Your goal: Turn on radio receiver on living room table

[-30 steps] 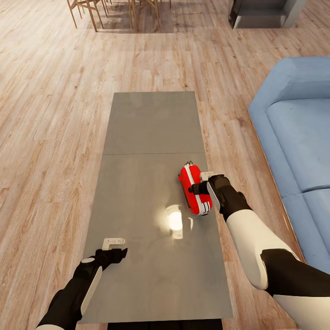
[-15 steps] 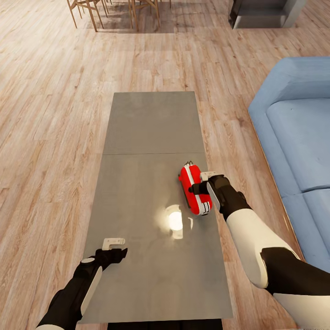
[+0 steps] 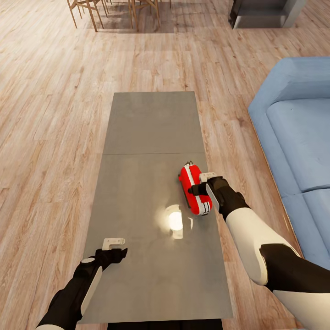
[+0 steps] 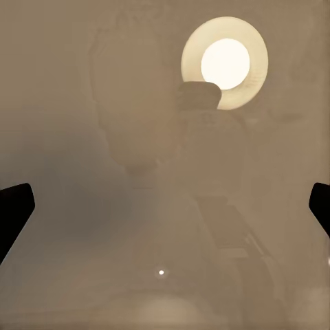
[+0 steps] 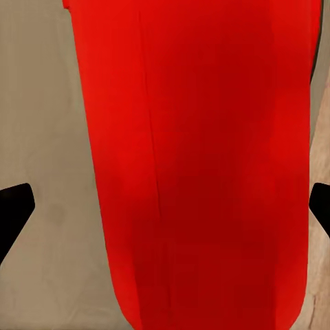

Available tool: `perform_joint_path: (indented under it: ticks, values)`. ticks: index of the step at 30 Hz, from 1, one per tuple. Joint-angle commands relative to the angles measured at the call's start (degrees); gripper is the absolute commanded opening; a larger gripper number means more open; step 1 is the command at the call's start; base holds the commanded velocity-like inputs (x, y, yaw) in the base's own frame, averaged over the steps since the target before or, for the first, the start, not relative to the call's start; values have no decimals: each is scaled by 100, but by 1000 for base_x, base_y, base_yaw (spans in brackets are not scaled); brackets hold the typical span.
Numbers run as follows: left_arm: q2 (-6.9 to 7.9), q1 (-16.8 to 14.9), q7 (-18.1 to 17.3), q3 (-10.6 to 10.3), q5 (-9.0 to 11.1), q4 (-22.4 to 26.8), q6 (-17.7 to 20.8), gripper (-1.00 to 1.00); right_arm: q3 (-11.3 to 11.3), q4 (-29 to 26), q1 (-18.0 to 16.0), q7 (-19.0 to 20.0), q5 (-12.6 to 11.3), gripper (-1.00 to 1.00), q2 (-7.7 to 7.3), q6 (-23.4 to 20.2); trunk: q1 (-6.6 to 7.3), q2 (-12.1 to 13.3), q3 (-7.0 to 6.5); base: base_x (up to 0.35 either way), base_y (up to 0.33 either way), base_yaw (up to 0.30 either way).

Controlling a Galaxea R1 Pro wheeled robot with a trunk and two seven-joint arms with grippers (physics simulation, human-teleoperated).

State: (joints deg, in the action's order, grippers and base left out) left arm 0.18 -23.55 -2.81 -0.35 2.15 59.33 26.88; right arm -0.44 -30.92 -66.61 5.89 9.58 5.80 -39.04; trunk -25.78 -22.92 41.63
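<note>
Right wrist view is taken up mostly by the red side of the radio receiver [image 5: 206,158], with the two dark fingertips [image 5: 15,210] of the right gripper [image 3: 205,181] seen spread wide at either edge of the frame, gripping nothing. From the head view that gripper is seen pressed up against the sofa-facing side of the radio receiver, though actual contact cannot be confirmed. The radio receiver lies flat on the table [image 3: 151,123], near the edge closest to the sofa [image 3: 298,137], just on the robot's side of the seam. A bright lamp reflection [image 3: 175,221] is seen on the table beside the radio receiver, on the side away from the sofa.

The left gripper [image 3: 114,245] is held open over the table's near corner, well apart from the radio receiver.

A sideways shove is judged the main risk: the light box could be slid or rolled across the smooth top before its switch is engaged, since nothing braces its far side.
</note>
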Motion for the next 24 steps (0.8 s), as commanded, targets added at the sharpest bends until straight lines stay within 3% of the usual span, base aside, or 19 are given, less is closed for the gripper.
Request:
perform_joint_path:
  ticks: [1, 22, 23, 24]
  values:
    - [0, 0, 0, 0, 1, 0, 0, 100, 0, 2, 0, 0, 0, 100, 0, 2, 0, 0, 0, 0, 0, 0]
    - [0, 0, 0, 0, 4, 0, -1, 100, 6, 15, -1, -33, -6, 100, -84, 17, 0, 0, 0, 0, 0, 0]
    - [0, 0, 0, 0, 4, 0, -1, 100, 5, 15, -1, -34, -5, -100, -100, 18, 0, 0, 0, 0, 0, 0]
    - [0, 0, 0, 0, 4, 0, -2, 100, 6, 16, -1, -34, -6, -100, -106, 18, 0, 0, 0, 0, 0, 0]
